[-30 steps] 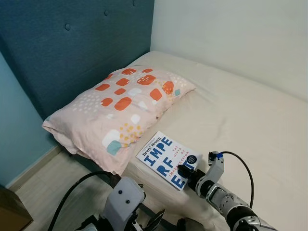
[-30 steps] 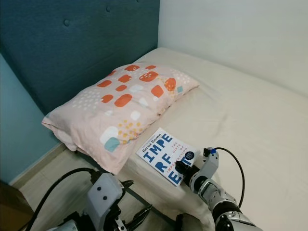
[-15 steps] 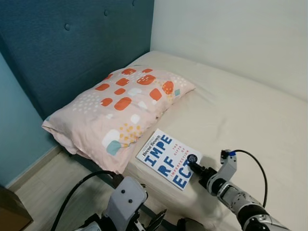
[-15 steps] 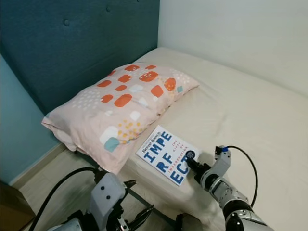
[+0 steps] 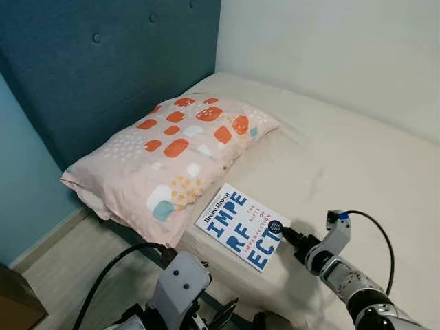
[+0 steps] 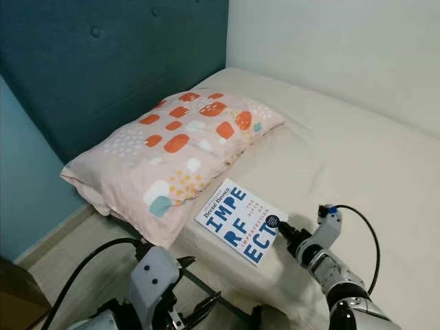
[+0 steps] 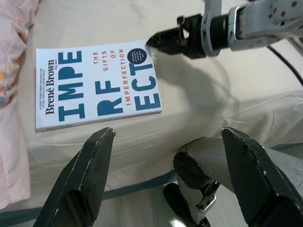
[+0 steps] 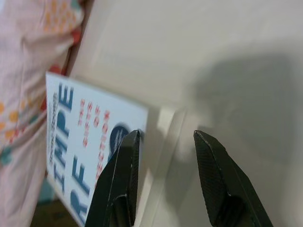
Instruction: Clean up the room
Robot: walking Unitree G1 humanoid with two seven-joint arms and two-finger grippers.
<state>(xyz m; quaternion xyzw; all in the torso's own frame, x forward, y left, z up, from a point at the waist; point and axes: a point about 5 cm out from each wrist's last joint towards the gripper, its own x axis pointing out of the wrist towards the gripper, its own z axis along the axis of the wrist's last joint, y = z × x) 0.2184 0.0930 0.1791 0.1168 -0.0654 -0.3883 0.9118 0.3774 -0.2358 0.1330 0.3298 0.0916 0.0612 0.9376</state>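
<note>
The book (image 5: 242, 225), a white paperback with big blue letters on the cover, is lying flat on the bed (image 5: 357, 158) near its front edge, just beside the lower corner of the pillow (image 5: 172, 155). Its cover is facing up and nothing is resting on top of it.

The right claw (image 6: 283, 229) is sitting at the book's far corner, right by the dark round sticker on the cover. In the right wrist view its two black fingers (image 8: 118, 184) are standing a little apart, with one tip at the book's edge and the other over bare sheet, so it's slightly open and not gripping anything. Whether that tip is actually touching the cover, can't tell.

The left claw (image 7: 170, 182) is hanging low in front of the bed, below the mattress edge, fingers spread wide and holding nothing.

The pillow, pink with orange and white patches, is lying against the dark blue padded headboard (image 5: 103, 62). Pale wood floor (image 5: 62, 268) is showing beside the bed.
</note>
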